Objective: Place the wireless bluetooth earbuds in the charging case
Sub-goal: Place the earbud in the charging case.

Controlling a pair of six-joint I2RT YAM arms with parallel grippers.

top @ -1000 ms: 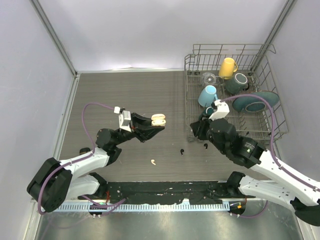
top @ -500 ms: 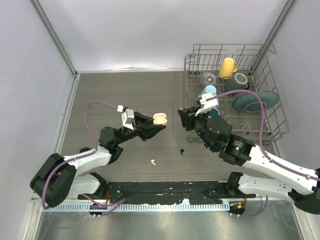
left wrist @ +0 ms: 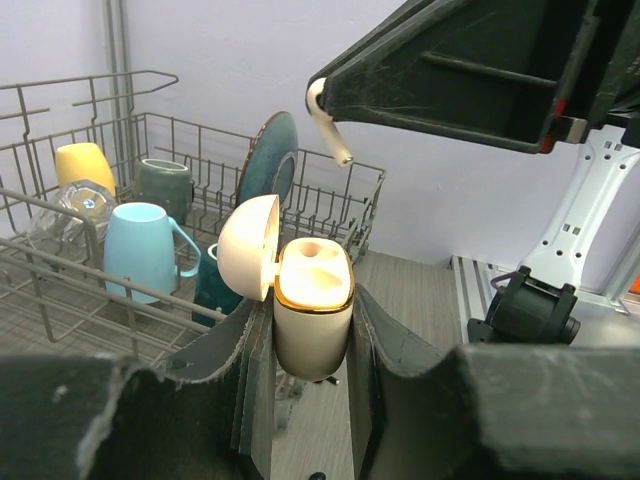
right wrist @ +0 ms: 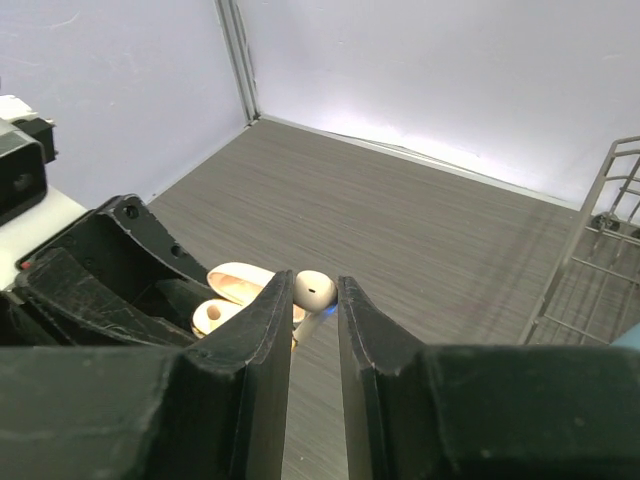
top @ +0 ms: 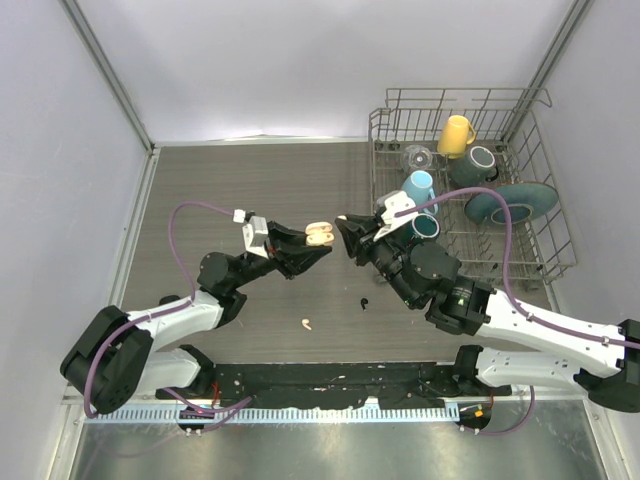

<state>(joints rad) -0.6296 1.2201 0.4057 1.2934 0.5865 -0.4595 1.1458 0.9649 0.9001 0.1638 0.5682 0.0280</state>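
While our left gripper [top: 318, 246] pinches the open charging case [left wrist: 313, 320], our right gripper [top: 343, 225] pinches a cream-white earbud [left wrist: 330, 128] at its 3 o'clock. Step: insertion. Next, we judge: align above the case, lower stem-first.

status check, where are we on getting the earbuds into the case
Left gripper shut on open cream-white plastic charging case. Right gripper shut on cream-white stemmed earbud, above the case, not yet seated. Nothing between them.

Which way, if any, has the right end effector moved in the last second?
Yes. The right end effector moved left, from the corner of the rack to just beside the case.
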